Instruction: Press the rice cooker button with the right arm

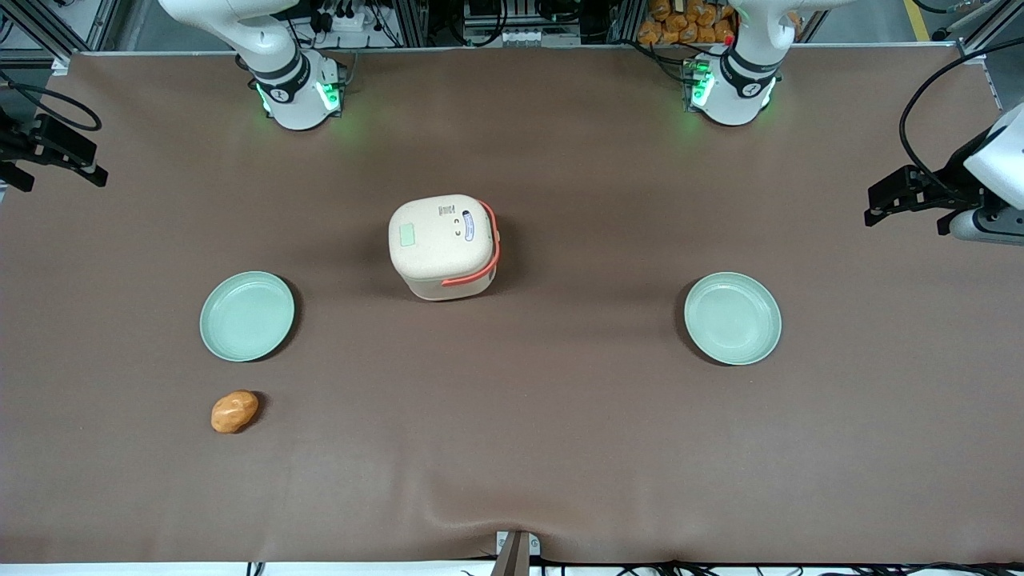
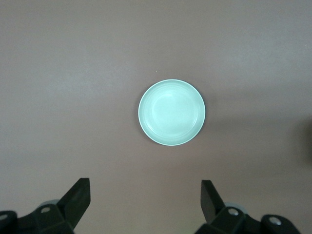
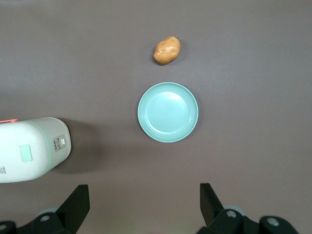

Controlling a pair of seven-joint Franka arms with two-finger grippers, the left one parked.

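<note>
One small pale green rectangular button [image 1: 407, 235] sits on the lid of the cream-beige rounded rice cooker [image 1: 444, 246] with its orange-red handle, mid-table, lid shut. My black two-finger gripper [image 3: 141, 207] hangs high, fingers spread wide, well apart from it over the pale green round plate [image 3: 168, 112]; an orange-brown potato [image 3: 167, 50] lies near that plate. Risk ahead, I reckon: coming down off-centre, I'd hit bare lid or the blue-outlined white oval label [image 1: 469, 226], or shove the cooker
</note>
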